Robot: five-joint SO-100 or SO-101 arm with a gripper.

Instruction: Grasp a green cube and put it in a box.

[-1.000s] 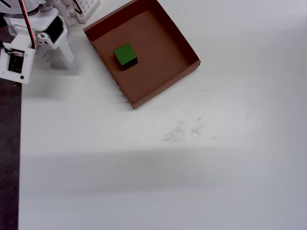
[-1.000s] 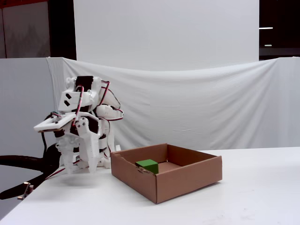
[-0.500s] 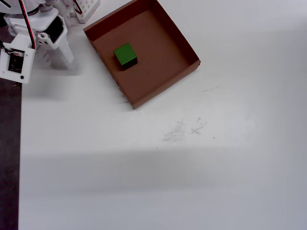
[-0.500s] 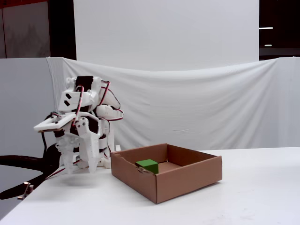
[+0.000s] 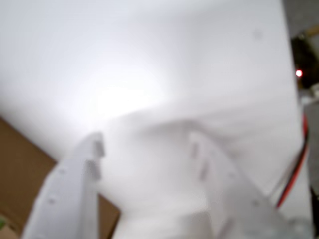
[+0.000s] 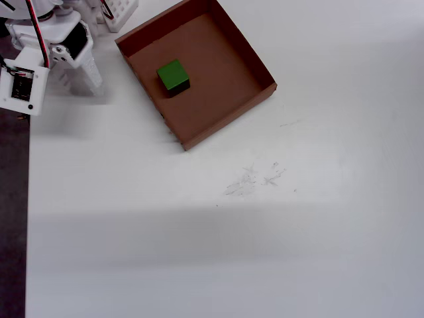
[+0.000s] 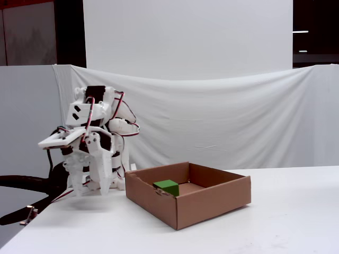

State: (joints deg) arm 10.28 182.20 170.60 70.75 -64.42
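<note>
The green cube [image 6: 173, 75] [image 7: 167, 187] lies on the floor of the brown cardboard box [image 6: 225, 86] [image 7: 212, 203], near its left wall in the overhead view. My gripper [image 6: 81, 86] [image 7: 91, 190] hangs folded by the arm's base, left of the box, pointing down over the white table. In the blurred wrist view the gripper [image 5: 145, 142] is open, its two white fingers [image 5: 75, 184] apart over bare table. A corner of the box [image 5: 20, 169] shows at lower left there.
A small white gridded holder [image 6: 120, 12] stands at the top edge beside the arm's base. The table's left edge [image 6: 28, 199] borders a dark floor. Faint scuff marks [image 6: 252, 179] lie below the box. White cloth [image 7: 222, 121] backs the table.
</note>
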